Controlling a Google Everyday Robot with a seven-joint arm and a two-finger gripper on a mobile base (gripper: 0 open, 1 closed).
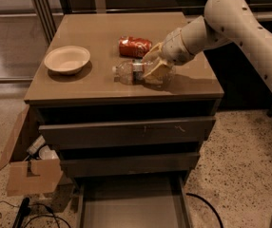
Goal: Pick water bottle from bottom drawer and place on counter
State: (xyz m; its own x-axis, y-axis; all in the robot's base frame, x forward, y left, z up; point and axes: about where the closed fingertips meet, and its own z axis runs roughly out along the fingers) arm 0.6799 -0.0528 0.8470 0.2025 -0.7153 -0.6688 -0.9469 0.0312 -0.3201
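End effector (pixel 154 66) low on table (pixel 93 37), at base end of water bottle (pixel 128 72); grip state: opening, releasing bottle. Bottle lies sideways on table, near red can (pixel 134 46). Step: placement. Next: retreat upward without rolling bottle.

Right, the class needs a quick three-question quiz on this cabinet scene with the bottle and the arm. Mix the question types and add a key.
1. True or false: the water bottle lies on its side on the counter.
2. The gripper is at the bottle's base end, over the counter's right side. Which other thing lies closest to it? A) bowl B) red can C) cardboard box
3. Fill in: the bottom drawer stands pulled ____.
Key: 1 true; 2 B; 3 open.
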